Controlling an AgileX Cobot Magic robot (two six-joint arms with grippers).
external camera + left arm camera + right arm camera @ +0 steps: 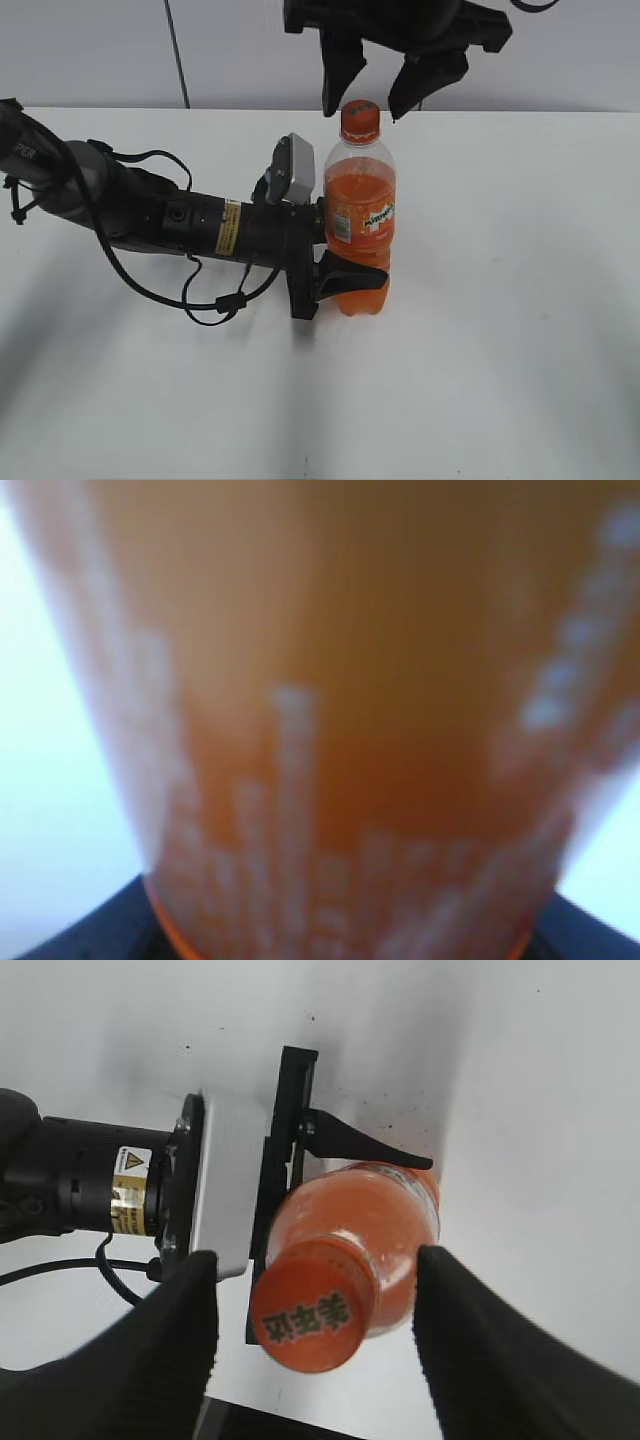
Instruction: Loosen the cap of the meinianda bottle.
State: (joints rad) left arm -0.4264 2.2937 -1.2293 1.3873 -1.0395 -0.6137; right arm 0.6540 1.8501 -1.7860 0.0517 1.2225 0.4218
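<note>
Two grippers bracket the meinianda bottle [360,215], and I take that bottle as my reference for everything else. It stands upright on the white table [500,350], orange liquid filling it to the shoulder, its label facing the exterior camera.

From the bottle's left, my left gripper [335,260] comes in level with the tabletop and is clamped on the bottle's lower body; one dark finger [350,275] crosses the front of the bottle just under the label. The left wrist view is filled by a blurred orange wall of the bottle [330,730], pressed right up against the lens, so I read the grip from the other two views. In the right wrist view I see the other finger [365,1145] lying along the bottle's [360,1230] far side.

The cap [359,120] is seated on the neck, its printed top turned up toward the right wrist camera [312,1305].

Above the bottle hangs my right gripper [364,95], jaws apart, one fingertip either side of the cap and neither touching it. The right wrist view confirms this: the dark fingers [175,1345] flank the cap with a clear gap on both sides.

Black cabling [215,300] loops onto the table beneath the left arm, left of the bottle.
</note>
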